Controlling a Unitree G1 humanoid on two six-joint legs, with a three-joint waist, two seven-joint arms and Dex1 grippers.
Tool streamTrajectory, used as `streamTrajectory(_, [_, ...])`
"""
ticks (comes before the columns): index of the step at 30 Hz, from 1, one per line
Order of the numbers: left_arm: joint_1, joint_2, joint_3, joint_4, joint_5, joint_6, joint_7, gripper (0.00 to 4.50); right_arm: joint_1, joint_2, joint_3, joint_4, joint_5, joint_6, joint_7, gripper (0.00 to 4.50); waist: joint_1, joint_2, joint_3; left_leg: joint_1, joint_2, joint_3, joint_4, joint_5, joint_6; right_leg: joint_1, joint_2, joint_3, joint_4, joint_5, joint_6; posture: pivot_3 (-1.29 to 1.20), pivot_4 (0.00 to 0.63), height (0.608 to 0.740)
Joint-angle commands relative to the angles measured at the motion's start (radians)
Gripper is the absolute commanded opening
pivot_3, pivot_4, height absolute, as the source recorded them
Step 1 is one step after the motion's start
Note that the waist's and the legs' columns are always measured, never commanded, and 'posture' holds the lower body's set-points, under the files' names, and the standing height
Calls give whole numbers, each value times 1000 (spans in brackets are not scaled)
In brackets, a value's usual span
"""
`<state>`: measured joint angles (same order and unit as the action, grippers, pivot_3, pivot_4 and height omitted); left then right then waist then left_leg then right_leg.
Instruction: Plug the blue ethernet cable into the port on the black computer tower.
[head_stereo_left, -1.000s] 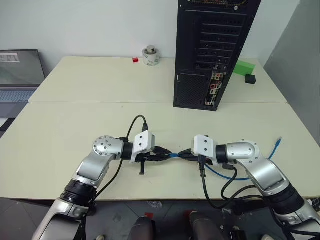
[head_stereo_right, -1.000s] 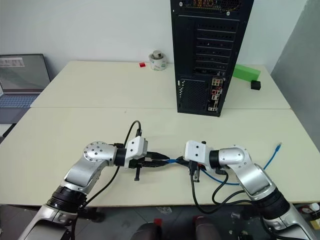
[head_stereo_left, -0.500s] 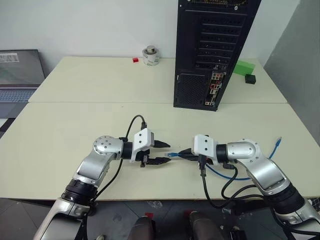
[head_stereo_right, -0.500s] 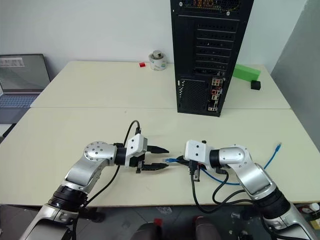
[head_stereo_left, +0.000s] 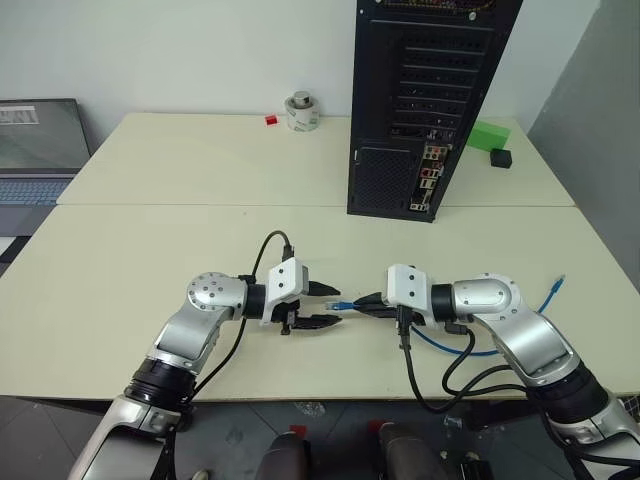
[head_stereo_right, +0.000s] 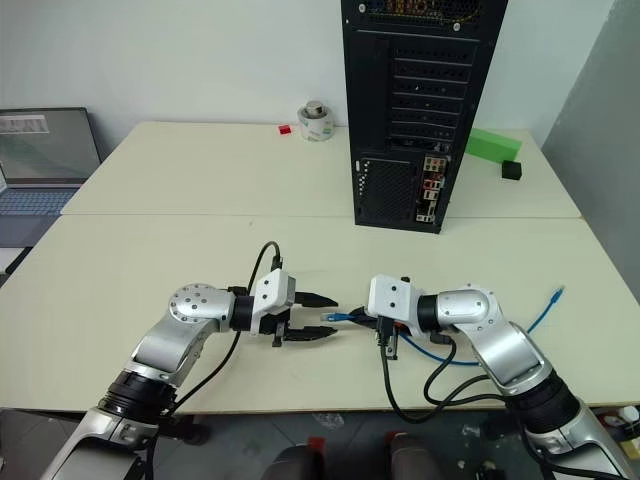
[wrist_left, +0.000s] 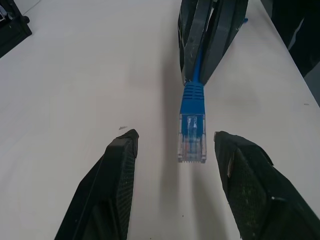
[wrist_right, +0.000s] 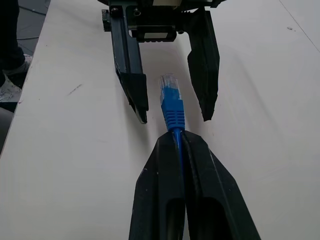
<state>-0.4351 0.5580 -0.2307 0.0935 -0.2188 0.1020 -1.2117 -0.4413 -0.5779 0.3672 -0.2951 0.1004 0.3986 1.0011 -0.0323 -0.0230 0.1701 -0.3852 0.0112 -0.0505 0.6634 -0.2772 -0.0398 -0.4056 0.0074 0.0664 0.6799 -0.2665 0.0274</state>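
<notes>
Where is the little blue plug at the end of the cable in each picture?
Left eye view: the blue plug sits low in the middle, between the two grippers.
Right eye view: low in the middle, again between them.
Left wrist view: middle, tip between the open left gripper's fingers.
Right wrist view: upper middle, sticking out of the shut right gripper.
Shared landmark: the cream table.

There are two tables (head_stereo_left: 200, 180), pushed together, one near and one far. One black computer tower (head_stereo_left: 420, 100) stands on the far table. One blue ethernet cable (head_stereo_left: 470, 352) lies on the near one, with two plugs. There is one tape roll (head_stereo_left: 301, 112), one small red piece (head_stereo_left: 270, 120), one green block (head_stereo_left: 487, 134), one small black cube (head_stereo_left: 501, 158), one laptop (head_stereo_left: 35, 150) at far left, and two end effectors: the left end effector (head_stereo_left: 325, 304) and the right end effector (head_stereo_left: 368, 305).
</notes>
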Motion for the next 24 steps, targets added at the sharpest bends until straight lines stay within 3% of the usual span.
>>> streamTrajectory(1, [-18, -5, 9, -3, -8, -19, -10, 1822, -20, -7, -16, -42, 6, -11, 3, 0, 0, 0, 0, 0, 0, 0, 0, 0, 0, 0, 0, 0, 0, 0, 0, 0, 150, 740])
streamTrajectory(9, [-10, 8, 9, -8, -5, -16, -32, 295, -15, -15, -11, -42, -4, -21, 2, 0, 0, 0, 0, 0, 0, 0, 0, 0, 0, 0, 0, 0, 0, 0, 0, 0, 150, 740])
streamTrajectory(22, [-4, 9, 10, -2, 4, -28, -29, 272, -29, -31, 6, -30, -28, -58, 18, 0, 0, 0, 0, 0, 0, 0, 0, 0, 0, 0, 0, 0, 0, 0, 0, 0, 150, 740])
streamTrajectory(24, [3, 7, 9, -6, 7, -43, -26, 272, -31, -40, -3, -34, -17, -55, 32, 492, 0, 0, 0, 0, 0, 0, 0, 0, 0, 0, 0, 0, 0, 0, 0, 0, 150, 740])
